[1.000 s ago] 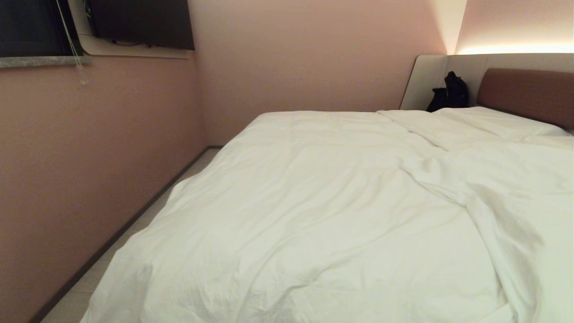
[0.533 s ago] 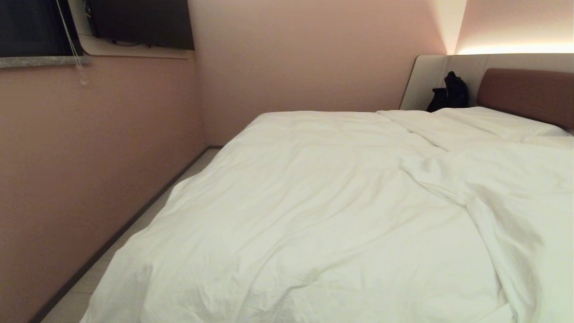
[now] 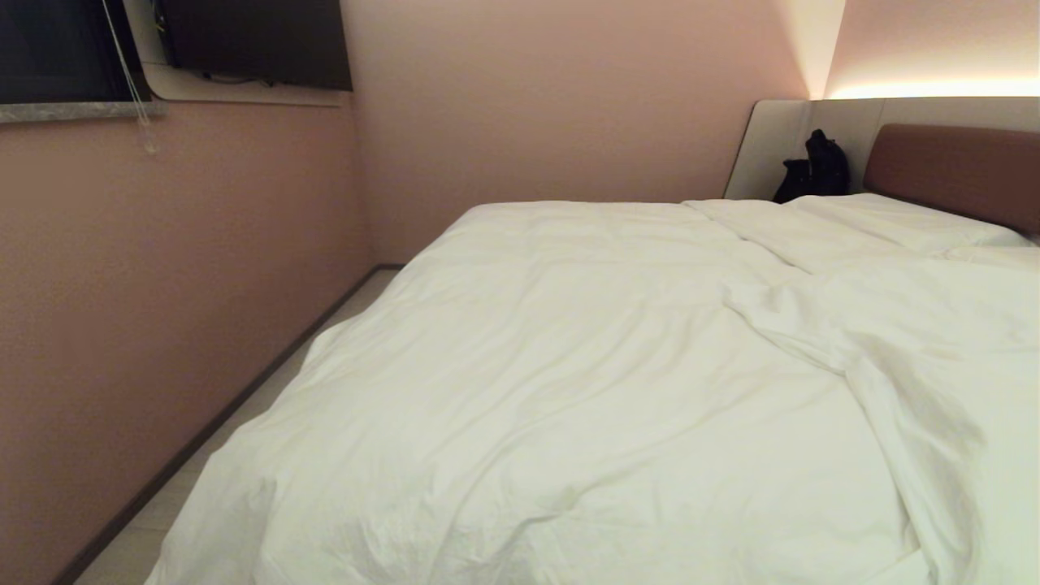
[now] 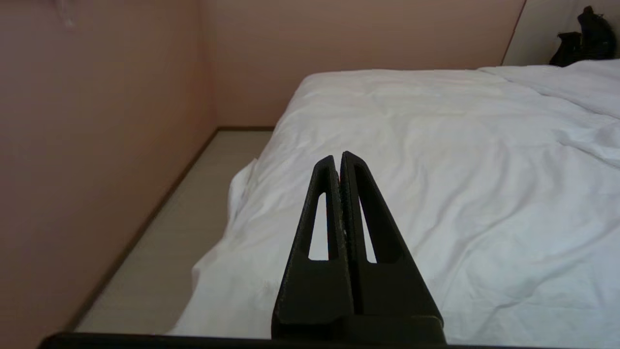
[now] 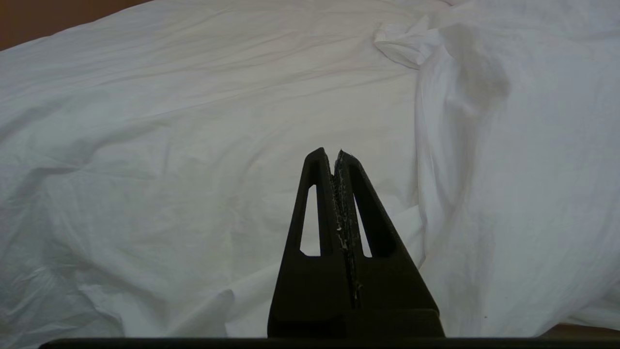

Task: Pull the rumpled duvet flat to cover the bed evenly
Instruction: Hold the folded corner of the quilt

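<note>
**Both jaws pinched shut, nothing held**

Left gripper (image 4: 340,156) hovers empty above the duvet (image 3: 569,390) near its wall-side edge; right gripper (image 5: 329,152) is empty too, over the bunched fold on the right. Duvet lies across the bed (image 3: 951,166), fairly smooth on the left, ridged toward the right. Judgement: open wide, grab a thick hem fold, pull low and steady toward the slack side. No readable labels or writing.
</note>
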Tool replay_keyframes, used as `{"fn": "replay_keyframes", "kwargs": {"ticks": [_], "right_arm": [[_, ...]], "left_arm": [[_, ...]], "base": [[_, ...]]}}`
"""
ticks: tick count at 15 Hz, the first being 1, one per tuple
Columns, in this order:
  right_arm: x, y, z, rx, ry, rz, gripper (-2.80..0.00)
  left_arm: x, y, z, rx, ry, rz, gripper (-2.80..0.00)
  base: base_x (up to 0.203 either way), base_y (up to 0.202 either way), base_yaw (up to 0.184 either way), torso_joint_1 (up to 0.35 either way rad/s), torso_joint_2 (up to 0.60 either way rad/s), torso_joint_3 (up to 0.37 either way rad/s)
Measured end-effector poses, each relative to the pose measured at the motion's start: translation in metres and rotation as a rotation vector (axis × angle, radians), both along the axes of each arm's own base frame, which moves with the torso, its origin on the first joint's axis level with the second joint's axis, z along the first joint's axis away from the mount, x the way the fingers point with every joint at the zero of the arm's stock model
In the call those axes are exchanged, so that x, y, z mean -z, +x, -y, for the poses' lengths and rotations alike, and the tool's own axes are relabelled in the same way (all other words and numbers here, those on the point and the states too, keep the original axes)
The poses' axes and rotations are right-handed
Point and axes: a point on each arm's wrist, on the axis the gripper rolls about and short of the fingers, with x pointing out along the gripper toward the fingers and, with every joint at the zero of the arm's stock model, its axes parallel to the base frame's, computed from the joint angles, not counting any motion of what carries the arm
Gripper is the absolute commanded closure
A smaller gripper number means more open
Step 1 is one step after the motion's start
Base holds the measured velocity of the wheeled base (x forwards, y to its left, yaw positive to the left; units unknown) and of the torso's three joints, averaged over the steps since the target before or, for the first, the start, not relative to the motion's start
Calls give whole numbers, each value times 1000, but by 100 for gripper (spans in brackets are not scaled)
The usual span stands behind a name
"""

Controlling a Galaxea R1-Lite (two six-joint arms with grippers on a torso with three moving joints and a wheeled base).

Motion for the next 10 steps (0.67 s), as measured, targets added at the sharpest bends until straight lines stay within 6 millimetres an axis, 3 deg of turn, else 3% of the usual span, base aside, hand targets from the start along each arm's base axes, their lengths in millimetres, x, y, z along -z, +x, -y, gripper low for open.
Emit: {"fn": "replay_keyframes", "kwargs": {"ticks": [6,10], "right_arm": [[0,0,0,0,0,0,0],[0,0,0,0,0,0,0]], "left_arm": [[11,-7,-3,-148,141,23,0],[31,-14,-5,-173,208,11,0]], "base": [[0,0,0,0,0,0],[0,0,0,0,0,0]]}}
